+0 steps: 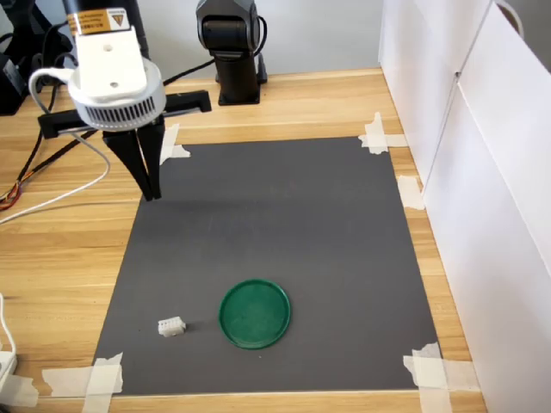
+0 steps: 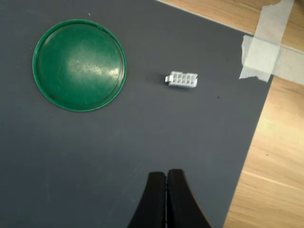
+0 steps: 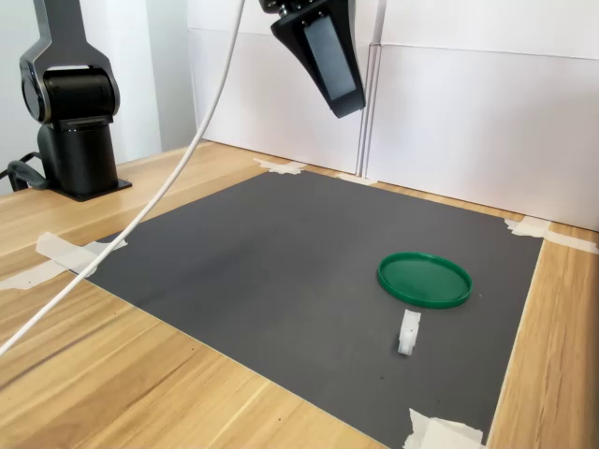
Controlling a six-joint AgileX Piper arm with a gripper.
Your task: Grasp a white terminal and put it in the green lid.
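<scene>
One white terminal [image 1: 171, 326] lay on the dark grey mat [image 1: 275, 224], just beside the green lid [image 1: 255, 313] on the first exterior view's left, apart from it and not inside it. The lid sat flat near the mat's front edge. The end effector [image 1: 151, 196] hung above the far left corner of the mat in the first exterior view, well apart from both things, its black fingers [image 2: 178, 199] pressed together and holding nothing. Tape strips [image 1: 103, 379] fixed the mat's corners to the wooden table [image 1: 52, 267].
</scene>
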